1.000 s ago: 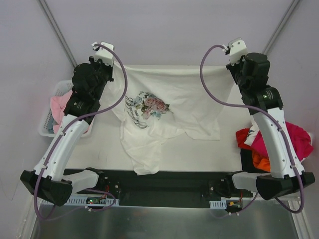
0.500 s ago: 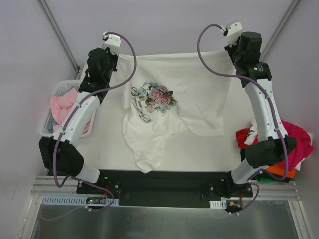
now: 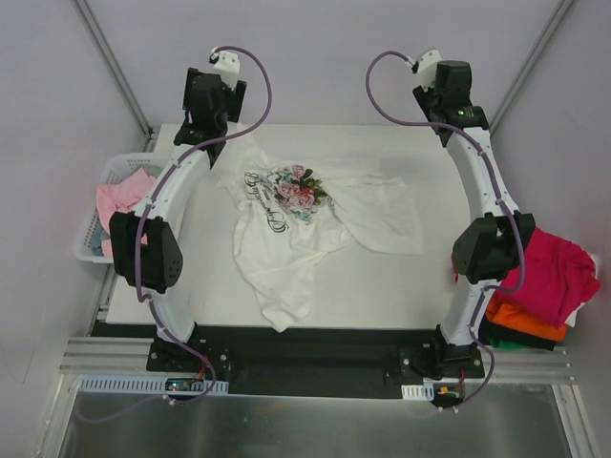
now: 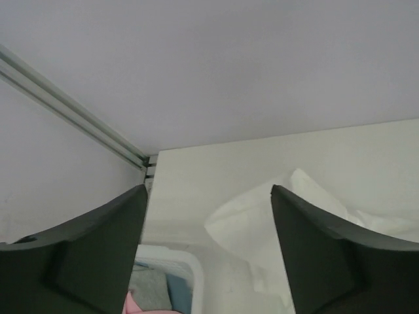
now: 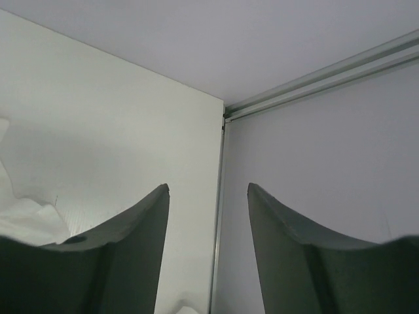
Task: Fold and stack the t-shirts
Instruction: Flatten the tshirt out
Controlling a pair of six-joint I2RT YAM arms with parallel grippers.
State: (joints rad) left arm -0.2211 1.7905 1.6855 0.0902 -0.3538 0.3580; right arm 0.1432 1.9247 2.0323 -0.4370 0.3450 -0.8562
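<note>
Far left, beside the table's left edge, a white plastic lattice basket (image 3: 88,250) holds a bunched pale pink tee (image 3: 116,198). The left wrist view shows grey and blue cloth in it too.

The left gripper (image 4: 208,245) hangs over the far-left corner of the white tabletop (image 3: 420,286). Its jaws are spread wide w/ nothing btwn them. A white fold of cloth lies on the table beyond its fingers.

Ctr, toward the far side, lies the white cloth tee w/ pink-and-green flowers (image 3: 320,234), print side up and crumpled.
- Its far part is bunched in ridges.
- One flap spreads right.
- A long lobe trails toward the near edge and reaches it.

The flower print (image 3: 298,191) sits left of the tee's ctr. Dark looping script runs beside it, too small to read.

Bare tabletop shows in three places:
- a band along the far edge
- a narrow strip btwn the tee and the left arm
- a wider patch right of the tee, up to the right arm

The right gripper (image 5: 208,252) hangs over the far-right corner, by the table's right edge and a metal frame rail (image 5: 314,75). Its jaws are part open and hold nothing. A scrap of white cloth shows at the left of its wrist view.

Far right, at the near-right side beside the right arm, sits a heap of tees. A magenta tee (image 3: 552,272) is draped on top, an orange tee (image 3: 520,320) lies under it, and a dark tee (image 3: 496,336) is at the bottom.
</note>
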